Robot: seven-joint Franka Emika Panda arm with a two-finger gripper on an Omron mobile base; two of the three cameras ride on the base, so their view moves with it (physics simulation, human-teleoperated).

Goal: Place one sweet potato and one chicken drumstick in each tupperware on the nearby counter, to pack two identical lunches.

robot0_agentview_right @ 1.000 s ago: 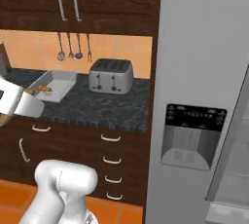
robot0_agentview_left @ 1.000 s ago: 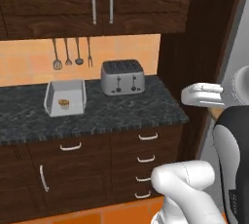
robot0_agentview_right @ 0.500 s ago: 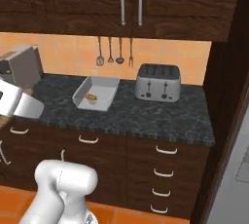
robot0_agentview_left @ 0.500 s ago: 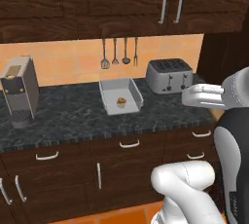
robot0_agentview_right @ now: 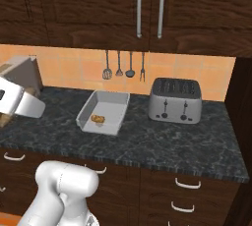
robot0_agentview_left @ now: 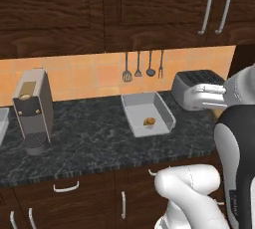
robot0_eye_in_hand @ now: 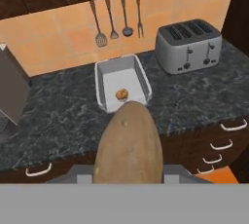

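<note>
Claw clenched on sweet potato (robot0_eye_in_hand: pixel 128 144) | tupperware (robot0_eye_in_hand: pixel 121 84) far-centre on counter (robot0_eye_in_hand: pixel 63 116), small brown item inside, toaster (robot0_eye_in_hand: pixel 189 45) right | I'd centre over tray, lower before releasing.

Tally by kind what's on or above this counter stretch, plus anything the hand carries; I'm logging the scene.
Tupperware trays: 2
Small browned food piece in one tray: 1
Sweet potato, held in the hand: 1
Toaster: 1
Coffee machine: 1
Hanging utensils: 4
Total: 10
</note>
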